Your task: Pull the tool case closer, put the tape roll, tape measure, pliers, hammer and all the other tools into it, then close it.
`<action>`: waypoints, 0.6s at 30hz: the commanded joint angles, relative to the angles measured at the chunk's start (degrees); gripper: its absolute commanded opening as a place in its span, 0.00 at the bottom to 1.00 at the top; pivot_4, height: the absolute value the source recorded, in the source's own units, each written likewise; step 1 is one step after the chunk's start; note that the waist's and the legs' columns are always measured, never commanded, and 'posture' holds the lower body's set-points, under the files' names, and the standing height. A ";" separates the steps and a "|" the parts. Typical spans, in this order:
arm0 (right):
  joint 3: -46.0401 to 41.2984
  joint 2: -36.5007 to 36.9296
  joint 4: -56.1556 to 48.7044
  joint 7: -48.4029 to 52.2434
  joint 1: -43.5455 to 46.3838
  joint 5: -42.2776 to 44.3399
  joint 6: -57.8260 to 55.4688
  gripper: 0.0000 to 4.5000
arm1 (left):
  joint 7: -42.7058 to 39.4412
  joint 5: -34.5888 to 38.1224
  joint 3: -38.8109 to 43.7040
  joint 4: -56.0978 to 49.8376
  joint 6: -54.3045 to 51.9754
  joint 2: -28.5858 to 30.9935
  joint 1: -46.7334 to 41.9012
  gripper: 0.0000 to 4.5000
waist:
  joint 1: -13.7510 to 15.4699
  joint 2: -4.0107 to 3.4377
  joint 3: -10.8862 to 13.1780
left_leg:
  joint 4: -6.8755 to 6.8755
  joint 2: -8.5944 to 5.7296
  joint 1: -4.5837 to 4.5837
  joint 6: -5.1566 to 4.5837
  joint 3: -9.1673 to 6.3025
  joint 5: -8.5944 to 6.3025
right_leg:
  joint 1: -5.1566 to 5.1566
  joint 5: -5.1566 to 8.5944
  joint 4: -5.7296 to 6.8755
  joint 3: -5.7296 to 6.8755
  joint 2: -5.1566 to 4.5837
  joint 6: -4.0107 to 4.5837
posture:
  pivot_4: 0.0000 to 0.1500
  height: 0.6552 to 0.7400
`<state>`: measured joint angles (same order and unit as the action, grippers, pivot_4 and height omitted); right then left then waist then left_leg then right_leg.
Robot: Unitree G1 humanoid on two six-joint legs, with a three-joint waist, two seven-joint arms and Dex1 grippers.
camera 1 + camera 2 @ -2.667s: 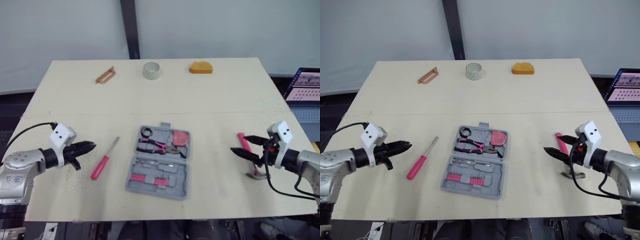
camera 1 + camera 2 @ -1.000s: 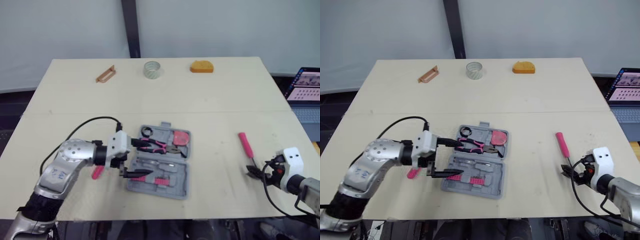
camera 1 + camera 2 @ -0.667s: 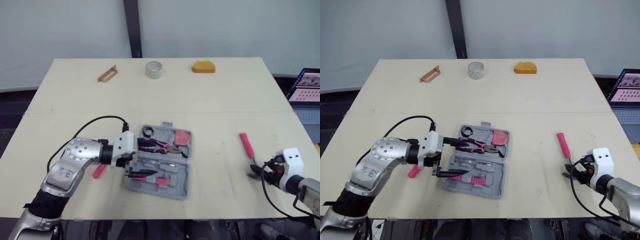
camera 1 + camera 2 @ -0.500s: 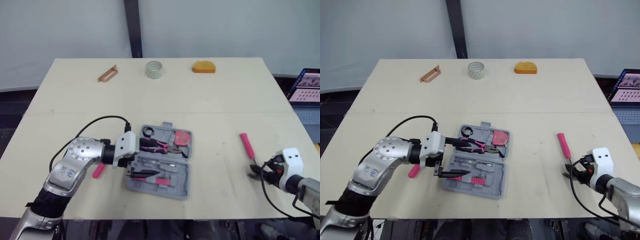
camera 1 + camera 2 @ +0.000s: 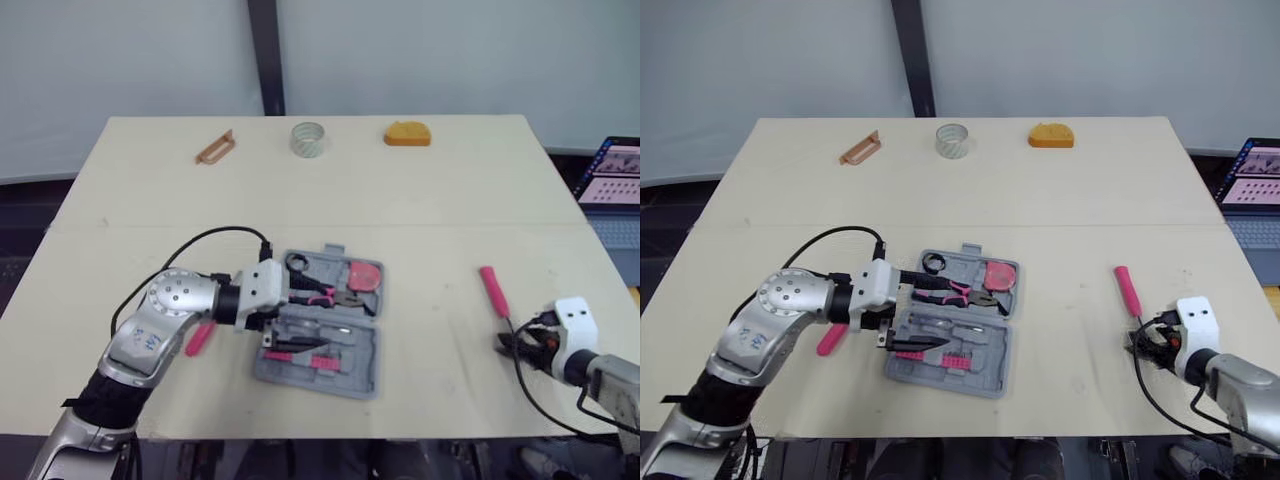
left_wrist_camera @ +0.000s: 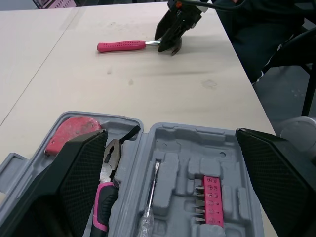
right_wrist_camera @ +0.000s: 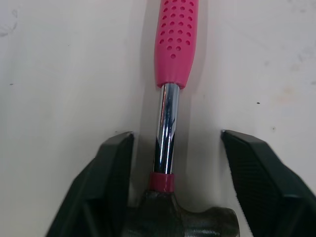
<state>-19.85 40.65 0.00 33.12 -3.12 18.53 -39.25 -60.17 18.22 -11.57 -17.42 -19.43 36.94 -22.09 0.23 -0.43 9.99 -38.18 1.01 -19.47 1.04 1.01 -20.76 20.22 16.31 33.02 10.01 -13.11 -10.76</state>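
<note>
The grey tool case (image 5: pixel 345 368) lies open at the table's middle, with pink-handled pliers (image 5: pixel 316 296), a pink disc (image 5: pixel 364 275) and a pink bit strip (image 6: pixel 210 201) in it. My left gripper (image 5: pixel 300 321) is open, its fingers spread across the case's left end. A pink-handled hammer (image 5: pixel 492 290) lies at the right. My right gripper (image 7: pixel 176 140) is low at its head end, fingers (image 7: pixel 116 163) either side of the steel shaft (image 7: pixel 166 126) with gaps showing. The pink screwdriver (image 5: pixel 198 340) is partly hidden by my left arm. Tape roll (image 5: pixel 307 139) and orange bread-shaped object (image 5: pixel 407 133) sit far back.
A copper-coloured handle-shaped tool (image 5: pixel 214 148) lies at the back left. A laptop (image 5: pixel 612 170) stands off the table's right edge. A dark post (image 5: pixel 266 55) rises behind the table. The table's near edge (image 5: pixel 330 438) is close in front of the case.
My left gripper has crept right, further over the case's left end, still wide. The right gripper's fingers have narrowed around the hammer's shaft near its head.
</note>
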 commanded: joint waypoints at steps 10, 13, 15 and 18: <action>0.43 1.05 -1.65 1.80 -1.57 -0.86 3.44 0.01 | 1.66 -0.59 1.64 0.17 0.84 -0.43 -0.56 1.00 | 0.50 0.13 -0.06 | -0.05 0.01 0.00 0.00 -0.02 0.00 | -0.04 -0.02 -0.02 0.00 0.02 0.01 | 1.00 1.00; 0.58 3.28 -5.86 4.88 -1.56 0.32 3.88 0.01 | 2.88 0.38 4.14 -0.07 0.34 0.17 0.50 1.00 | 0.66 0.09 -0.04 | -0.03 0.01 -0.02 0.00 -0.02 0.00 | -0.02 -0.02 -0.03 0.00 0.02 0.01 | 1.00 1.00; 1.77 6.58 -12.09 9.04 -0.66 2.77 1.53 0.01 | 3.96 -0.13 7.11 -0.32 2.11 1.27 2.44 1.00 | 0.37 0.00 0.01 | -0.03 0.02 -0.04 0.00 -0.01 0.00 | 0.03 -0.02 -0.03 -0.02 0.03 0.00 | 1.00 1.00; 5.00 11.24 -20.28 14.22 1.58 6.52 -2.83 0.01 | 4.93 -1.45 10.50 0.07 5.17 2.93 5.63 1.00 | -0.33 -0.14 0.10 | 0.01 0.06 -0.05 -0.01 0.10 0.00 | 0.15 -0.02 0.01 -0.17 0.09 0.01 | 1.00 1.00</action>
<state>-15.43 50.08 -14.37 44.06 -2.92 22.41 -40.86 -55.91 17.38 -3.69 -16.93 -16.52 39.02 -17.39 -0.10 -0.58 10.08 -38.18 1.16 -19.52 1.04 1.13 -20.77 20.39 16.27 33.01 9.83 -12.91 -10.72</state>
